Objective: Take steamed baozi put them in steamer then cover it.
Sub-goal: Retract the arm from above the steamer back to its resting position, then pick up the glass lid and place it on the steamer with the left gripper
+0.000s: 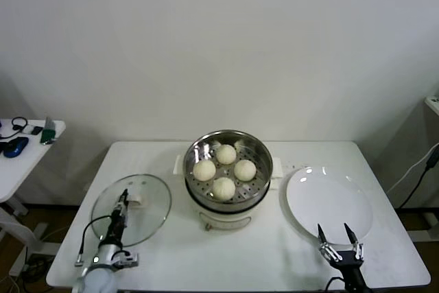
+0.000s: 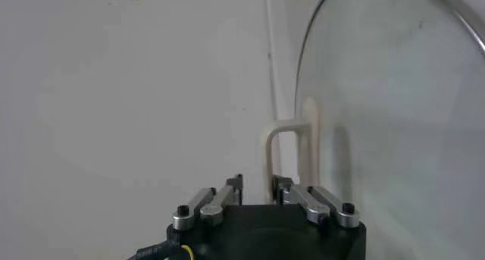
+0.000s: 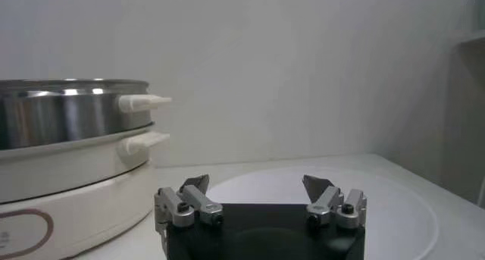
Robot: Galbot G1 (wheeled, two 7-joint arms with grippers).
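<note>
Four off-white baozi (image 1: 224, 171) sit on the perforated tray inside the steamer (image 1: 263, 153) at the table's middle; the steamer also shows in the right wrist view (image 3: 68, 117). The cover (image 1: 149, 221) lies flat on the table to the steamer's left. My left gripper (image 1: 125, 197) is at the cover's cream-white handle (image 1: 140, 201). In the left wrist view the fingers (image 2: 258, 186) are close together around one leg of the handle (image 2: 292, 133), beside the glass (image 2: 394, 117). My right gripper (image 1: 339, 232) is open and empty at the near edge of the white plate (image 1: 329, 200).
The empty plate (image 3: 394, 201) lies right of the steamer. A small side table (image 1: 31, 143) with dark items stands at the far left. A cable (image 1: 418, 173) hangs beyond the table's right edge. The wall is close behind.
</note>
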